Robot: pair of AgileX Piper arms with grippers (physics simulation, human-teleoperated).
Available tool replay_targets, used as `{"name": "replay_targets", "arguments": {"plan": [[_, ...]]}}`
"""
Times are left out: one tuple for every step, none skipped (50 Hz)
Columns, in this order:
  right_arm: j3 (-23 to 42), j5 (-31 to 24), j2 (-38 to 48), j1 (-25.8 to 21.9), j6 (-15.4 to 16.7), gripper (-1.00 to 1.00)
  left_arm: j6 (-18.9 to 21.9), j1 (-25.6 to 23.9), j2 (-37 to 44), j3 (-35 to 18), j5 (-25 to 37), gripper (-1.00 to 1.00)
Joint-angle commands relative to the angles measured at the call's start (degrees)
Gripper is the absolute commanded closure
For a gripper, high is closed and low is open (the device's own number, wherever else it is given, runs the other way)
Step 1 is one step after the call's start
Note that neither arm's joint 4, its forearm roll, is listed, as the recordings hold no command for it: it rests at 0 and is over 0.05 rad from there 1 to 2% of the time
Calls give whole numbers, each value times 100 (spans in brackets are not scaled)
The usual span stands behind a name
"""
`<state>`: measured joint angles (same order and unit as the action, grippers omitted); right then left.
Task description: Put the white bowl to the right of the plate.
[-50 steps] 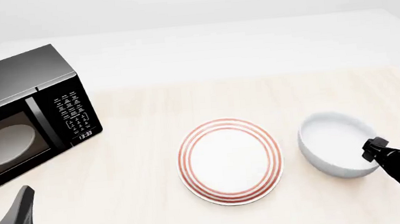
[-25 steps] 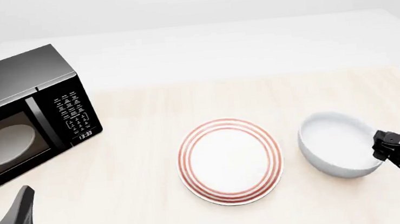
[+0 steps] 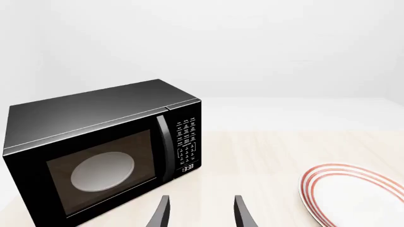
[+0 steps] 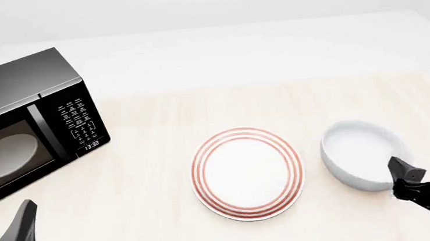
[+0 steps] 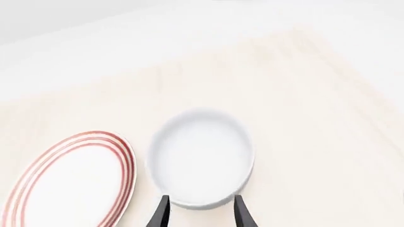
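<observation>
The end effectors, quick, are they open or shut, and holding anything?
Left end effector: open, holding nothing, parked near the microwave.
Right end effector: open, holding nothing, fingers by the near rim of the white bowl.

The left gripper (image 4: 19, 234) sits low at the near left with its fingers spread apart, while the right gripper (image 4: 418, 174) reaches in from the near right, fingers (image 5: 241, 213) likewise parted.
</observation>
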<state>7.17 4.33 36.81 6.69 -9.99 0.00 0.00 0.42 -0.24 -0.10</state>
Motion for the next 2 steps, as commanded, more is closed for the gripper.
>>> {"name": "replay_targets", "arguments": {"plan": [[-301,-1256,-1639,-286,115,-100,0,0,0,0,0,-100],[-322,-1354,-1767,-268,171,-100,0,0,0,0,0,-100]]}}
